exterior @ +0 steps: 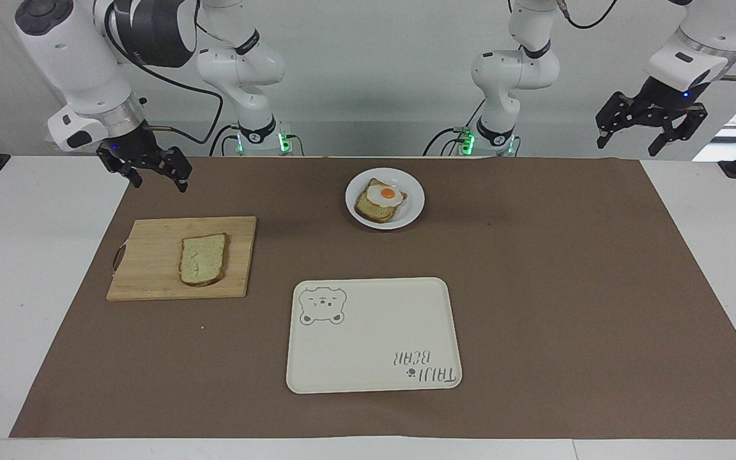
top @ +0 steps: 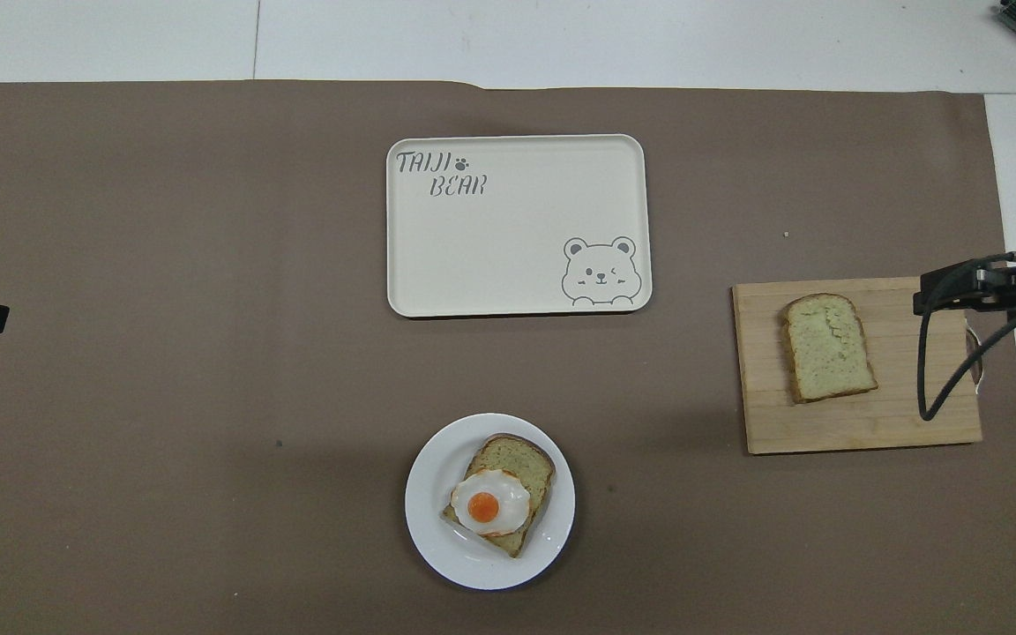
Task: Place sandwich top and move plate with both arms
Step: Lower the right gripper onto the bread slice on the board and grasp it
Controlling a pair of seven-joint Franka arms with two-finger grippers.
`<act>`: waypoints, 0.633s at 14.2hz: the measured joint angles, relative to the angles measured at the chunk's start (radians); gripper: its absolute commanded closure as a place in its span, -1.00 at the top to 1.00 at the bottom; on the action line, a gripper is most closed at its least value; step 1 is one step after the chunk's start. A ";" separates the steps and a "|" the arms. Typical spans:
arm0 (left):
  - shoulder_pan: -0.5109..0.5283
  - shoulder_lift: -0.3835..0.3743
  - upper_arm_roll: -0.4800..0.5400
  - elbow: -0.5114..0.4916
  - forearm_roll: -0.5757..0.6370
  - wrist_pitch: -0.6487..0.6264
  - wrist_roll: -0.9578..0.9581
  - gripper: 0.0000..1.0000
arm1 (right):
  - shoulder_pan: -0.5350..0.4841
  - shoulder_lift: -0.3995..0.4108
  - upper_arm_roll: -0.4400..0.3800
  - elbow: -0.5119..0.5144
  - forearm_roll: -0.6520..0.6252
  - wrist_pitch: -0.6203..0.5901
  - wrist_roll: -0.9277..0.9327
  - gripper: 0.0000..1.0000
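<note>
- I'm at the first step: the top (exterior: 202, 259) lies untouched on the board (exterior: 151, 255), toward the right arm's end.
- Right claw (exterior: 154, 172) hangs spread near the board; next it must drop onto the top.
- Left claw (exterior: 648, 131) waits, spread; plate (exterior: 414, 207) unmoved.

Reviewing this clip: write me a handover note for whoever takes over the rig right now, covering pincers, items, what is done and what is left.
Right pincer: open, empty, raised over the handle end of the cutting board.
Left pincer: open, empty, waiting in the air at its own end of the table.
Sandwich top: flat on the cutting board, untouched.
Plate: close to the robots, mid-table, holding the bread slice with fried egg.
Bear tray: farther from the robots than the plate.
Done: nothing yet.
Left: pick up the sandwich top, set it on the egg, then move the plate with both arms.
</note>
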 measured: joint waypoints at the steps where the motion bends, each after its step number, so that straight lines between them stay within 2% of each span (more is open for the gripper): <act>1: 0.000 0.000 0.000 0.000 0.000 0.000 0.000 1.00 | 0.000 0.000 0.000 -0.028 0.000 0.024 -0.004 1.00; 5: 0.000 0.000 0.000 0.000 0.000 0.000 0.000 1.00 | -0.012 0.002 0.000 -0.146 0.000 0.136 -0.082 1.00; 9: 0.000 0.000 0.000 0.000 0.000 0.000 0.000 1.00 | -0.069 0.015 -0.001 -0.291 0.000 0.321 -0.215 1.00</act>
